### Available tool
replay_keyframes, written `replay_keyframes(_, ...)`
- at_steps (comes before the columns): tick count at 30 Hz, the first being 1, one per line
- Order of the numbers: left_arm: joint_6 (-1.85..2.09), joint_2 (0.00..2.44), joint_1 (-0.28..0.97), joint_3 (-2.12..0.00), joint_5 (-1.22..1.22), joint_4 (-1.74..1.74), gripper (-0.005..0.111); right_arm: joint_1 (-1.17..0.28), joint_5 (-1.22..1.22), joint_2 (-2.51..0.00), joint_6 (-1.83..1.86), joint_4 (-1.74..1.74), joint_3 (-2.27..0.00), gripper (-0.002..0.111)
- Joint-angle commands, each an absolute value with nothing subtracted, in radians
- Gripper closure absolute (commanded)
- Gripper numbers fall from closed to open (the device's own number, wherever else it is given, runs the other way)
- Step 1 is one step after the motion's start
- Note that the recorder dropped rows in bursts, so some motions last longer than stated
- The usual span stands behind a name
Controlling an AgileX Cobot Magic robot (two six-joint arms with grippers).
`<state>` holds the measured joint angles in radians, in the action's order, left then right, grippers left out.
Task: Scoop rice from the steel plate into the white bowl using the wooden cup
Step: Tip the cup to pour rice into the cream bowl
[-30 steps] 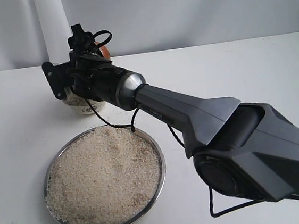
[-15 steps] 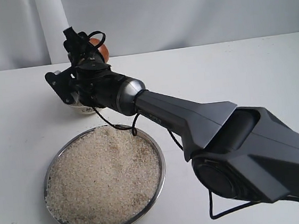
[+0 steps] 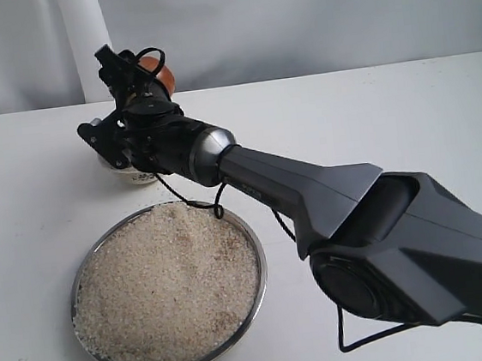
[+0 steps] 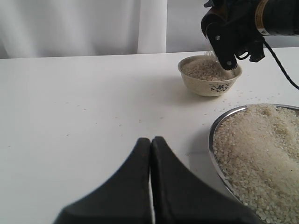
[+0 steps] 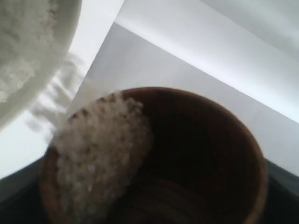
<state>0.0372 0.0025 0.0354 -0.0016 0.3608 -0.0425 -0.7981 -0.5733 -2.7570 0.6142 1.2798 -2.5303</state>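
My right gripper (image 3: 146, 80) reaches across to the far left and is shut on the wooden cup (image 3: 159, 72), which is tipped over the white bowl (image 4: 210, 77). In the right wrist view the wooden cup (image 5: 205, 154) is dark inside, and rice (image 5: 96, 154) slides over its lip towards the white bowl (image 5: 28, 51). In the exterior view the arm hides most of the white bowl (image 3: 135, 174). The steel plate (image 3: 258, 275) holds a wide heap of rice (image 3: 166, 283) in front. My left gripper (image 4: 150, 141) is shut and empty above the table, near the steel plate (image 4: 212, 140).
The right arm's thick grey links (image 3: 385, 234) stretch diagonally from the near right across the table. A few stray grains (image 4: 252, 95) lie around the bowl. A white curtain (image 4: 70, 28) hangs behind the table's far edge.
The right wrist has rolled further over the bowl, tipping the cup more. The plate and bowl have not moved.
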Motion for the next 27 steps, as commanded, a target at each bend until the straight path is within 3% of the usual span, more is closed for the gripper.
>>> replay_keyframes(1,0.037,0.0,0.041,0.0,0.347,-0.042,0.107,-0.784,-0.577,-2.748,0.624,1.315,-2.531,0.108)
replay_keyframes(27,0.037,0.0,0.041,0.0,0.347,-0.042,0.107,-0.781,-0.508,-2.748,0.624,1.459,-2.531,0.108)
